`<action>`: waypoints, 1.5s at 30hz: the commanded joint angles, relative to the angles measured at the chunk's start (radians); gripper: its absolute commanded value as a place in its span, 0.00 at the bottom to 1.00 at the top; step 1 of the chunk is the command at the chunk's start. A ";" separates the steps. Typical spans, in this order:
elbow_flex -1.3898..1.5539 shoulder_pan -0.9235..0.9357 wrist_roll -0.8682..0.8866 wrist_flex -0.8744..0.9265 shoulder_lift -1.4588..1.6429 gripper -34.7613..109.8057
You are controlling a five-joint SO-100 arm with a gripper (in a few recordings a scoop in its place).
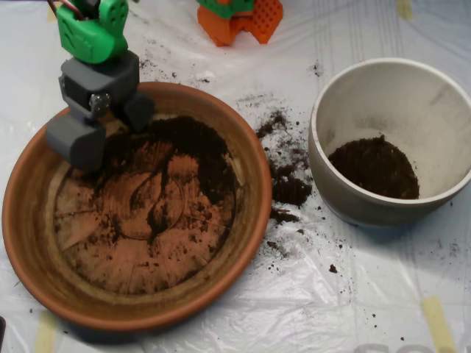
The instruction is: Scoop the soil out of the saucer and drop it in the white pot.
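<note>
Dark, crumbly soil (pixel 188 151) is lying thin across the upper saucer (pixel 29 243) — light, loose, spilling easily. My scoop (pixel 103 129) is hanging parted and empty at its left edge; I am judging the thickest patch best — white pot (pixel 441 95) at right.

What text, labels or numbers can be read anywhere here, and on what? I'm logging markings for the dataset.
Only large grey letters on the plastic sheet, partly cut off at the bottom right edge: the saucer, white pot and scoop bear no words, numbers or signs.
</note>
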 commanded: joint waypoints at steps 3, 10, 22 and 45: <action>-0.170 0.074 -0.028 0.092 -0.153 0.40; -0.207 0.055 -0.055 0.135 -0.190 0.34; -0.110 -0.101 -0.035 0.176 -0.118 0.30; -0.561 -0.393 0.052 0.529 -0.095 0.24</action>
